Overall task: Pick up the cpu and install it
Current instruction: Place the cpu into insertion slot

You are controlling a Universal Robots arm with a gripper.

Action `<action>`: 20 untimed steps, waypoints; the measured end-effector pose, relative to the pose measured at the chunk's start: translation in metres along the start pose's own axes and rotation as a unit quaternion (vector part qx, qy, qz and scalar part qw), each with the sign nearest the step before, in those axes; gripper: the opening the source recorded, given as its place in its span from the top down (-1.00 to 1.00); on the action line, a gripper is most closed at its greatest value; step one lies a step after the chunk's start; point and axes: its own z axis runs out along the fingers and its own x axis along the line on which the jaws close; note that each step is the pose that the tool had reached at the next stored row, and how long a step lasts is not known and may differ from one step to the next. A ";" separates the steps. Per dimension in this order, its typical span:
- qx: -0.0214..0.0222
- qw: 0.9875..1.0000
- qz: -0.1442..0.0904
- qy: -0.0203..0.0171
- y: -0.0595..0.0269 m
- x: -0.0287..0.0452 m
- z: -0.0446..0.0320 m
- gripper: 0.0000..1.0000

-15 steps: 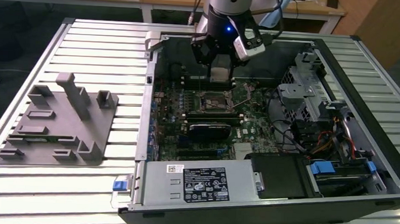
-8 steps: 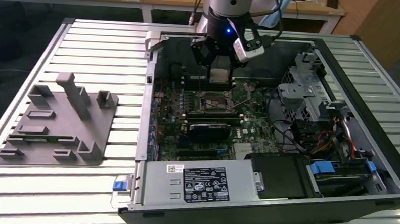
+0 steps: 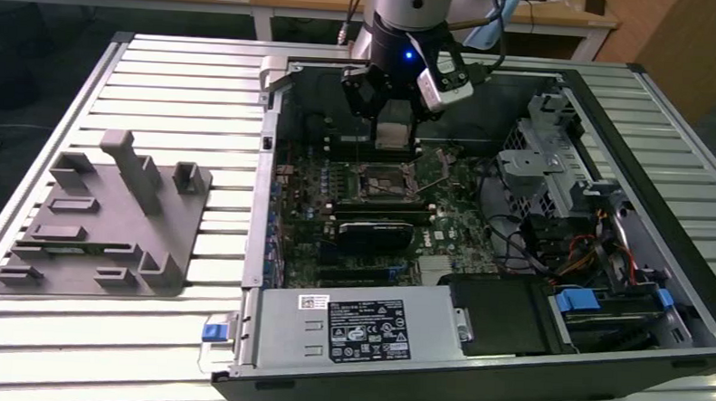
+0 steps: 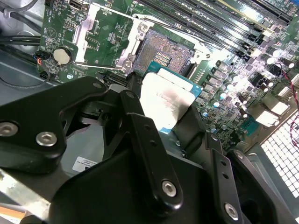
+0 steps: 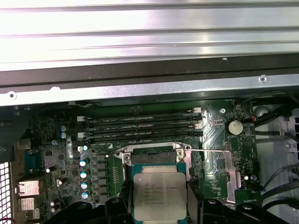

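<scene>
open computer case (image 3: 259, 251) lies on the slatted table (image 3: 157, 83). green motherboard (image 3: 315, 208) faces up inside it. my gripper (image 3: 392, 140) hangs over the board, jaws clenched on two opposite edges of the cpu (image 5: 160, 193). socket (image 5: 154, 156) under it, frame swung open. cpu sits between my fingers (image 5: 198, 207), silver top toward the first wrist view, above the socket, clear of it.

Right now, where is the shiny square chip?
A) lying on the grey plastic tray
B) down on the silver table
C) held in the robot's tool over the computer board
C: the tool grips the cpu by its edges, just above the open socket.
</scene>
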 end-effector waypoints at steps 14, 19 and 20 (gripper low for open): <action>0.003 0.996 0.085 -0.005 0.0000 0.0000 0.0001 -0.09; 0.005 0.991 0.131 -0.007 0.0000 0.0000 0.0002 -0.09; 0.005 0.990 0.140 -0.008 0.0000 0.0000 0.0002 -0.09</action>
